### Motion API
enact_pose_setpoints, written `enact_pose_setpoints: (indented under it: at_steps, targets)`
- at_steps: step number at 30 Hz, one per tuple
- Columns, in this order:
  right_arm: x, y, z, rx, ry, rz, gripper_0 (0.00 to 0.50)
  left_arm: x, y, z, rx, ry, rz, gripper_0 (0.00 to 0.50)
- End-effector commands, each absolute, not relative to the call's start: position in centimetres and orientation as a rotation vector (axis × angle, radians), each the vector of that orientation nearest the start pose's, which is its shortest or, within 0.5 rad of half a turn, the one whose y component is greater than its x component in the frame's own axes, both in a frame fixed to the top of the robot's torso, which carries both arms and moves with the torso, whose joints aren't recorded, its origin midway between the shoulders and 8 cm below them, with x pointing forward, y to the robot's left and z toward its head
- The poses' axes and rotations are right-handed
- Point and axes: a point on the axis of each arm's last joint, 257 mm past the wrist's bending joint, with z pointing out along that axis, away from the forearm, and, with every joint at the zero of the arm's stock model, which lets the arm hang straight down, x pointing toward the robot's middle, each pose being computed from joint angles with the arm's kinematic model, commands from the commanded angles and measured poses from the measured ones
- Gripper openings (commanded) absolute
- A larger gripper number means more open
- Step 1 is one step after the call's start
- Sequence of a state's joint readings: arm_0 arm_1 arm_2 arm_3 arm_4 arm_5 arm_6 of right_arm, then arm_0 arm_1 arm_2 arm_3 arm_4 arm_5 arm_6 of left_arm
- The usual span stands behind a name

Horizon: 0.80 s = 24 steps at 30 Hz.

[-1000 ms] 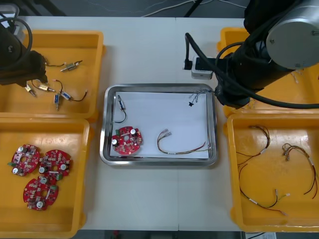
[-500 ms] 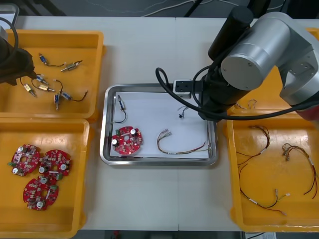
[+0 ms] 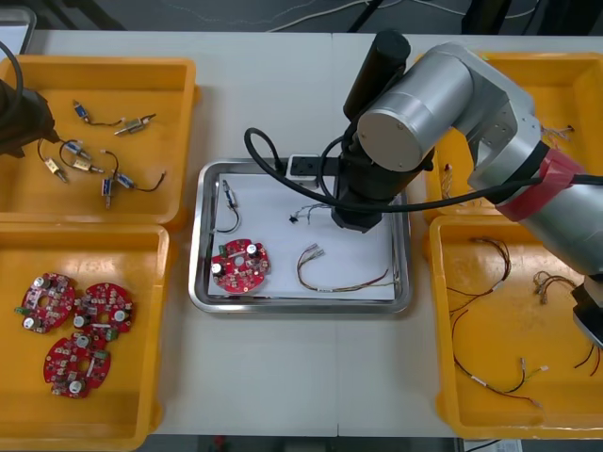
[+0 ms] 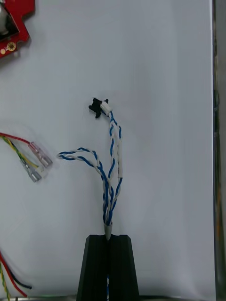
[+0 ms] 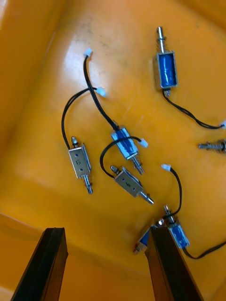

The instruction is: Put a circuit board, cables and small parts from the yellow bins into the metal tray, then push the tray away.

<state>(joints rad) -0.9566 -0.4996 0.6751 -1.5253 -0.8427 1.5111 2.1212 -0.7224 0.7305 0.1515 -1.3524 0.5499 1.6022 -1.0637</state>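
Clenched: right gripper, fingers pressed together on one end of the twisted blue and white cable; cable runs out from the fingertips over the white inside of the metal tray, splitting into two strands, one ending in a small black plug; cannot tell whether the cable touches the white surface; seen from the front, the right arm reaches in over the tray's far right part, the cable showing just beside it toward the tray's middle

Already in the tray: one round red circuit board at the near left corner; a red and yellow cable along the near side, its clear terminal ends near the blue and white cable; a small metal part with a black lead on the left side, beyond the board

Left gripper released, fingers standing well apart, over the far left yellow bin; under it a scatter of small metal parts, each with a black lead, none between the fingers

Near left yellow bin: three more circuit boards, clustered and touching; near right yellow bin: several loose cables
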Motion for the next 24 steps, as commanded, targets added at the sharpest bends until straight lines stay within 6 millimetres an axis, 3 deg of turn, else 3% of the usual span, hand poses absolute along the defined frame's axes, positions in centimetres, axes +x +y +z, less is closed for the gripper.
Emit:
enact_pose_setpoints:
  at_steps: [1,12,13,14,15,17,18,19,20,24]
  targets:
    - [50.9,-3.1,-20.5,-1.812,1.990,-0.162,0.000,55.4,47.3,-12.0,-0.940,2.327,-0.083,0.500]
    - [52.0,-4.0,-21.0,-1.814,1.991,-0.234,0.000,56.2,49.4,-12.8,-1.037,2.250,-0.079,0.500]
    - [52.0,-4.0,-21.0,-1.810,1.995,-0.233,0.044,56.3,49.5,-12.9,-1.041,2.247,-0.073,0.500]
    - [52.0,-4.0,-21.0,-1.809,1.996,-0.230,0.159,56.4,49.6,-13.0,-1.047,2.242,-0.071,0.500]
    - [51.9,-3.9,-21.0,-1.810,1.995,-0.228,0.212,56.5,49.5,-13.2,-1.049,2.241,-0.070,0.500]
    - [52.0,-3.9,-21.0,-1.814,1.988,-0.231,0.379,56.8,49.7,-13.7,-1.064,2.230,-0.070,0.500]
    - [52.0,-3.9,-21.0,-1.814,1.988,-0.231,0.379,56.8,49.7,-13.7,-1.064,2.230,-0.070,0.500]
    - [52.0,-3.9,-21.0,-1.816,1.986,-0.227,0.472,57.1,49.8,-13.8,-1.067,2.220,-0.065,0.500]
    - [51.9,-3.8,-21.0,-1.814,1.991,-0.220,0.500,57.3,49.8,-13.9,-1.067,2.219,-0.056,0.500]
    - [51.9,-3.8,-20.8,-1.801,2.000,-0.205,0.500,57.6,49.6,-14.1,-1.070,2.218,-0.041,0.500]
